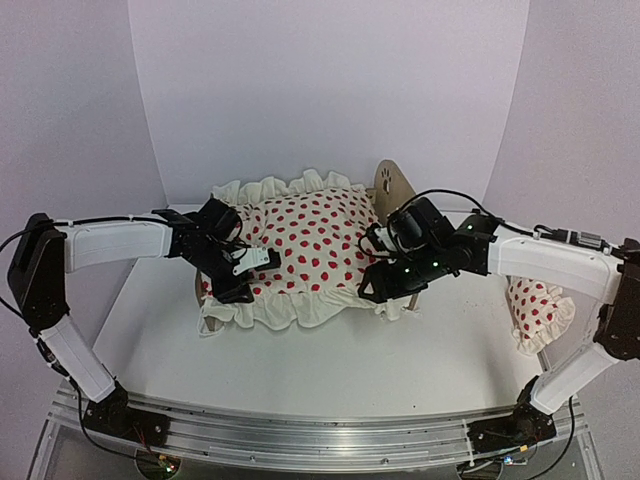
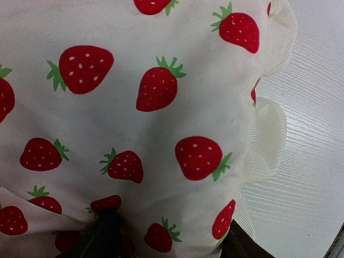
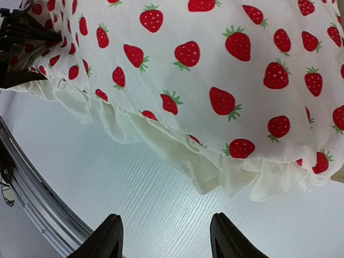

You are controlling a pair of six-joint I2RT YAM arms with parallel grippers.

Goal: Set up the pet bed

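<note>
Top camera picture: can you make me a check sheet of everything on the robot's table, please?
Surface: white table, bare in front of the bed.
Job's things: pet bed, only its paw-print headboard shows well; the strawberry duvet covers the rest.
Clutter: small strawberry pillow at the table's right edge.
Grippers: left tool straddles the duvet's edge, grip unclear; right tool open over bare table, beside the ruffle.
Cables: black cable loops over the right arm.
Surroundings: plain white walls; metal rail at the near edge.
</note>
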